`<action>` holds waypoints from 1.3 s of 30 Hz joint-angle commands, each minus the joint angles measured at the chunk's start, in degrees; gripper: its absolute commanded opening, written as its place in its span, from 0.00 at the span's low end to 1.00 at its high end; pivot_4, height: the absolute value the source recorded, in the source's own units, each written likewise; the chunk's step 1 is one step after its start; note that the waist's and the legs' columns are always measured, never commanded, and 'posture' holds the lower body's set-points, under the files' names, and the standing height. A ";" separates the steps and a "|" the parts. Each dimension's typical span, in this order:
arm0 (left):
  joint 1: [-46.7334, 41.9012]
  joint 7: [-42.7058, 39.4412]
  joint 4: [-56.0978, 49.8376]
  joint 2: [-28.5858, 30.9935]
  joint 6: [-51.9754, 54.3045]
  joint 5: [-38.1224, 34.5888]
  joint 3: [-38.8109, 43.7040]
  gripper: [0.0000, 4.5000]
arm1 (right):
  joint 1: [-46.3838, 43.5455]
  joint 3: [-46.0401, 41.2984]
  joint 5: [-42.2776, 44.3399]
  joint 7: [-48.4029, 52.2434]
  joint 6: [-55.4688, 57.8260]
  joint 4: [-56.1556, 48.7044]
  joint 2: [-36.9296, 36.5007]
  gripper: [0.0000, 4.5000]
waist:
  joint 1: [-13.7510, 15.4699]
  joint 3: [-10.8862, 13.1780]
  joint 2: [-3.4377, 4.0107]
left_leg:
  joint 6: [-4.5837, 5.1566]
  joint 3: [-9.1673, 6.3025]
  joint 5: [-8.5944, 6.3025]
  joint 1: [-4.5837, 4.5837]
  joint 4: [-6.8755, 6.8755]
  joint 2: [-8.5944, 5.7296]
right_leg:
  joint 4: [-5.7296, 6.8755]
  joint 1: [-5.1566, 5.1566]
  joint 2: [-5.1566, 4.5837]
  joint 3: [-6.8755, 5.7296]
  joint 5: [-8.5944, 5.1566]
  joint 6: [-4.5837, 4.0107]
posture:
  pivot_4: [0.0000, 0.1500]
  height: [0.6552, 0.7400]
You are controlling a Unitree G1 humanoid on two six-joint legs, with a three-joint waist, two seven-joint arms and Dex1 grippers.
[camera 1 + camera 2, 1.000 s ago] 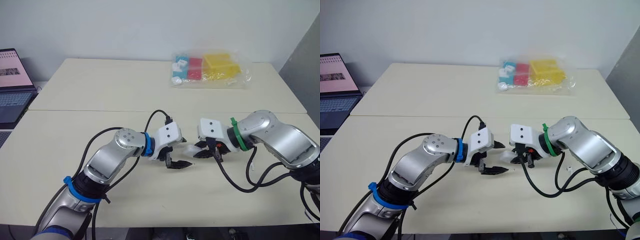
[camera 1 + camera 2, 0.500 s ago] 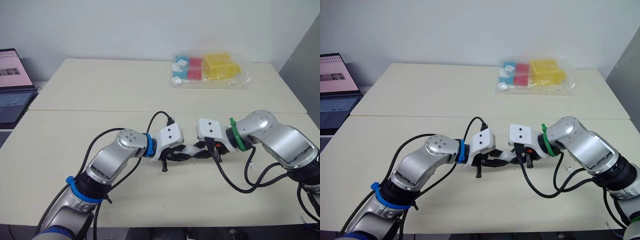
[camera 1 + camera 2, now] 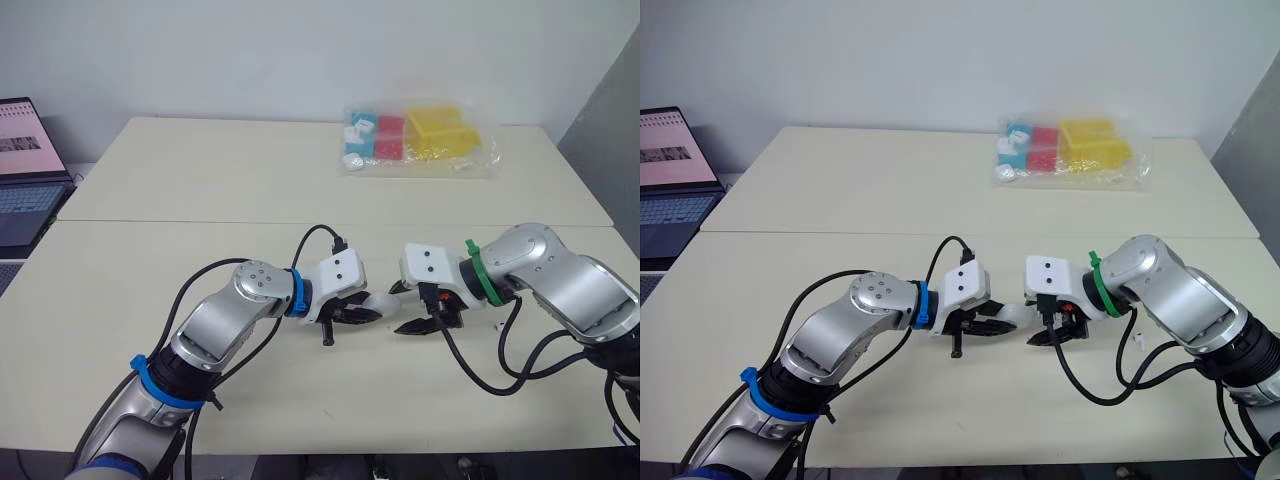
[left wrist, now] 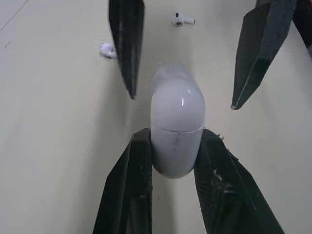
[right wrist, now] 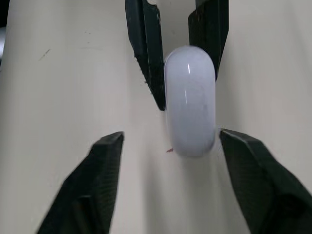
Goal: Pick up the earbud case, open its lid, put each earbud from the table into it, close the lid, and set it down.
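Note:
The white earbud case [image 4: 176,126] is held lid shut just above the table, at its front middle. My left gripper [image 3: 355,312] is shut on the case's lower half, one finger on each side. My right gripper [image 5: 171,138] faces it from the right, open. Its two fingers [image 4: 126,44] stand apart on either side of the case's right end and do not touch it. Two white earbuds lie on the table beyond the case: one [image 4: 183,20] farther off and one [image 4: 108,49] nearer.
A clear bag of coloured blocks [image 3: 415,138] lies at the table's far side. An open laptop [image 3: 25,170] sits on a stand off the left edge. Black cables loop from both wrists over the front of the table [image 3: 200,190].
The left gripper moved in and shut on the case, which the right gripper was holding. The right gripper then opened and drew back a little to the right.

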 commanded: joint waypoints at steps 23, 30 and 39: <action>11.40 -3.21 6.84 -10.58 -27.20 -6.94 11.52 0.17 | 12.53 -23.17 3.94 -5.12 -20.35 -5.44 0.83 0.88 | 0.15 0.00 0.00 | -0.02 0.08 0.04 0.34 0.08 0.02 | 0.05 0.30 0.03 0.09 0.04 0.14 | 1.00 0.97; 12.34 -3.63 6.42 -9.85 -29.54 -5.61 10.01 0.17 | 9.84 -19.85 1.02 -7.87 -18.87 -3.82 4.47 0.88 | 0.14 -0.01 0.01 | -0.02 0.05 0.04 0.28 0.04 0.04 | 0.02 0.25 0.05 0.06 0.08 0.04 | 1.00 0.97; 12.48 -5.76 8.44 -8.04 -34.64 -2.38 8.47 0.17 | 7.86 -21.06 2.66 -7.37 -16.66 -3.04 5.20 0.88 | 0.13 -0.01 0.01 | -0.02 0.06 0.04 0.27 0.04 0.05 | 0.03 0.22 0.06 0.05 0.08 0.04 | 1.00 0.97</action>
